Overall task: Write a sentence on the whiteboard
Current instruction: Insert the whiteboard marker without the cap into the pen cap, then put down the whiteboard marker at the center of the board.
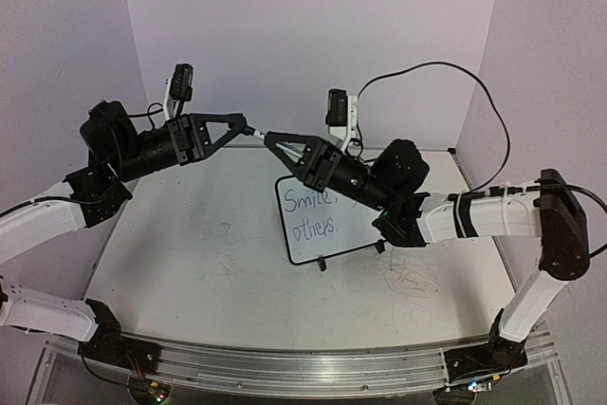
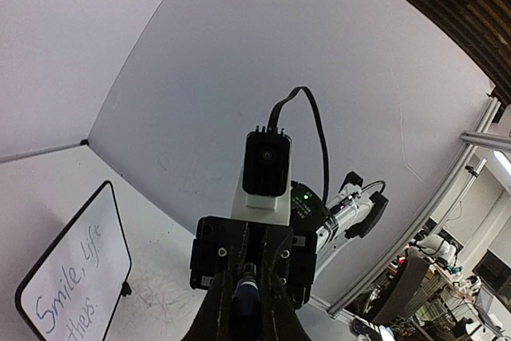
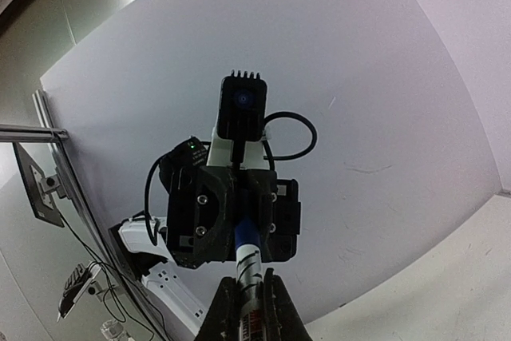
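Over the left half of the counter (image 1: 190, 253) the left tool (image 1: 248, 126) hangs in the air, pointing right, its fingers closed on the blue end of a marker (image 1: 258, 131). The right tool (image 1: 268, 137) meets it almost tip to tip and is clamped on the marker's white barrel. There is a red label on that barrel in the right wrist view, too blurred to read.

Below and right of the two tools the whiteboard (image 1: 318, 244) stands on the counter on its small black feet, leaning back. The sentence (image 1: 313, 215) is written on it in two lines. From above I can read "Smile," and "others.", and the right wrist covers the end of the top line. The left wrist view shows "Smile, lift", with the lower line cut by the frame edge.

Grey scuffs (image 1: 417, 282) mark the counter right of the board. A black cable (image 1: 474, 92) loops along the back wall. A metal rail (image 1: 313, 367) runs along the near edge.
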